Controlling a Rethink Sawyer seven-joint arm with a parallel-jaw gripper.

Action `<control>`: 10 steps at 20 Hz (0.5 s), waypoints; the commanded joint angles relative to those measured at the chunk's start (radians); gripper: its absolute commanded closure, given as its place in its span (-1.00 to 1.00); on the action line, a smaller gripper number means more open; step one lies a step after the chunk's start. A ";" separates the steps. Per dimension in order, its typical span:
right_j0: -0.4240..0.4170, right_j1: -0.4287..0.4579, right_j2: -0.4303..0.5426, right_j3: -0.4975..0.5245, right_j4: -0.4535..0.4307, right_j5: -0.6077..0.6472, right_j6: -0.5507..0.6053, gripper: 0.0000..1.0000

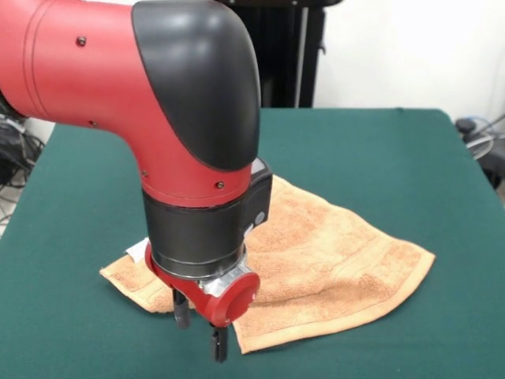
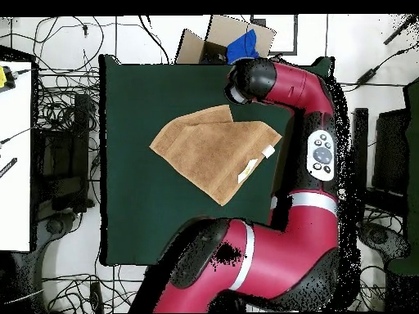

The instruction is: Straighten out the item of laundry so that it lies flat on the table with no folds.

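The orange-tan towel point(image 1: 331, 253) lies in the middle of the dark green table point(image 1: 410, 158), rumpled, with part of it folded over itself. Its white label tag point(image 1: 137, 250) pokes out at the left corner. My gripper point(image 1: 200, 330) points straight down at the towel's near edge. Its two dark fingers point(image 1: 181, 313) stand apart, open, one over the towel's edge and one over bare cloth. Nothing is held. In the overhead view the towel point(image 2: 214, 151) shows a folded flap toward the top and the tag point(image 2: 268, 151) at its right. The wrist point(image 2: 250, 78) hides the gripper there.
The big red and black arm point(image 1: 158, 95) covers the towel's left part in the front view. Off the table in the overhead view are a cardboard box with a blue object point(image 2: 242, 42), cables on the floor, and a white desk point(image 2: 15, 155) at the left.
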 commanded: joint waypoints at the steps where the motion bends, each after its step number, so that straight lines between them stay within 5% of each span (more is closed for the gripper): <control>1: 0.024 0.005 0.090 0.185 -0.021 -0.068 -0.113 -1.00; 10: 0.026 -0.005 0.113 0.225 -0.007 -0.101 -0.102 -1.00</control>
